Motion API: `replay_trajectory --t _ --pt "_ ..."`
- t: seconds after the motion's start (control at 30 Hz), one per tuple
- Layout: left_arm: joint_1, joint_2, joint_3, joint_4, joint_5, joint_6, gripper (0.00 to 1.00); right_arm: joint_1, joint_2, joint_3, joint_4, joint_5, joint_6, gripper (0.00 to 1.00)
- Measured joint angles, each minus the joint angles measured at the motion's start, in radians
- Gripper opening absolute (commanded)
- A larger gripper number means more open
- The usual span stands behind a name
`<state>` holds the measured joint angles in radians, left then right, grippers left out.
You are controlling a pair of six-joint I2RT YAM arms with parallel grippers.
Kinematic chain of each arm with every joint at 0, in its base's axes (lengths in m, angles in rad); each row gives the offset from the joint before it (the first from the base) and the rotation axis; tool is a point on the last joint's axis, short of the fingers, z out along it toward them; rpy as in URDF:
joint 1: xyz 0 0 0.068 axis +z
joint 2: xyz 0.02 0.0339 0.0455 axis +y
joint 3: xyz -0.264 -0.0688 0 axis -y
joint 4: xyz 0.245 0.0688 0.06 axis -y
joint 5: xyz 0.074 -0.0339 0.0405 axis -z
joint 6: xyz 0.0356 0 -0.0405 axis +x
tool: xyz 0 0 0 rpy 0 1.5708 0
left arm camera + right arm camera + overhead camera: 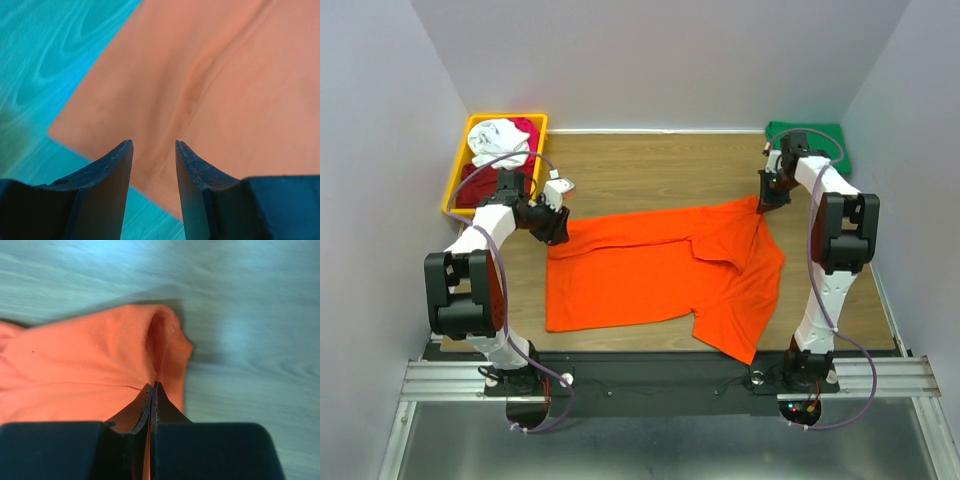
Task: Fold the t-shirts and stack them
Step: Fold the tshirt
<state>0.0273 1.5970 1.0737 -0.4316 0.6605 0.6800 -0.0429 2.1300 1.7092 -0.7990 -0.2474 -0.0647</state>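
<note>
The orange t-shirt (660,275) lies spread across the middle of the frame on the wooden counter (650,170), its right side bunched and folded over. At its upper left corner the left pincer (552,225) hangs half open, its 2 fingers (115,170) apart above the cloth edge, gripping nothing. At the shirt's upper right corner the right pincer (152,386) is closed tight on a fold of orange cloth. A green t-shirt (820,135) sits in the upper right. A white t-shirt (498,140) and a dark red t-shirt (525,128) fill the yellow bin (460,160) in the upper left.
</note>
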Motion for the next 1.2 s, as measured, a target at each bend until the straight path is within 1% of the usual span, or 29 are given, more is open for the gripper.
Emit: replay_trajectory --t 0.17,0.2,0.23,0.3,0.43,0.47,0.6,0.7,0.8,0.9,1.03,1.2 --pt "0.027 -0.052 -0.071 -0.027 -0.074 0.090 0.51 -0.047 -0.026 -0.041 0.000 -0.004 -0.018 0.01" --pt "0.026 -0.063 -0.086 -0.037 -0.087 0.109 0.51 -0.052 -0.026 -0.045 0.000 -0.010 -0.018 0.02" --pt "0.026 -0.068 -0.096 -0.044 -0.098 0.128 0.51 -0.054 -0.026 -0.049 0.002 -0.015 -0.018 0.13" --pt "0.024 -0.069 -0.107 -0.050 -0.119 0.153 0.51 -0.054 -0.026 -0.055 0.000 -0.031 -0.022 0.21" --pt "0.024 -0.069 -0.112 -0.051 -0.141 0.176 0.50 -0.050 -0.026 -0.055 0.000 -0.032 -0.032 0.23" --pt "0.024 -0.069 -0.112 -0.051 -0.142 0.177 0.50 -0.048 -0.026 -0.055 0.000 -0.024 -0.038 0.27" --pt "0.018 -0.069 -0.095 -0.053 -0.142 0.170 0.49 -0.047 -0.039 -0.055 -0.002 -0.002 -0.075 0.27" --pt "-0.005 -0.068 -0.060 -0.048 -0.138 0.143 0.50 -0.047 -0.088 -0.055 -0.002 0.000 -0.095 0.28" --pt "-0.023 -0.052 -0.026 -0.011 -0.135 0.092 0.50 -0.040 -0.145 -0.055 -0.001 -0.004 -0.104 0.28" --pt "-0.027 0.006 0.009 0.039 -0.132 0.016 0.50 -0.019 -0.182 -0.055 0.001 -0.028 -0.105 0.28" --pt "-0.026 0.096 0.033 0.082 -0.135 -0.052 0.49 0.010 -0.168 -0.064 0.006 -0.058 -0.103 0.28" --pt "-0.026 0.192 0.038 0.105 -0.154 -0.114 0.49 0.027 -0.082 -0.086 0.036 -0.051 -0.099 0.28"
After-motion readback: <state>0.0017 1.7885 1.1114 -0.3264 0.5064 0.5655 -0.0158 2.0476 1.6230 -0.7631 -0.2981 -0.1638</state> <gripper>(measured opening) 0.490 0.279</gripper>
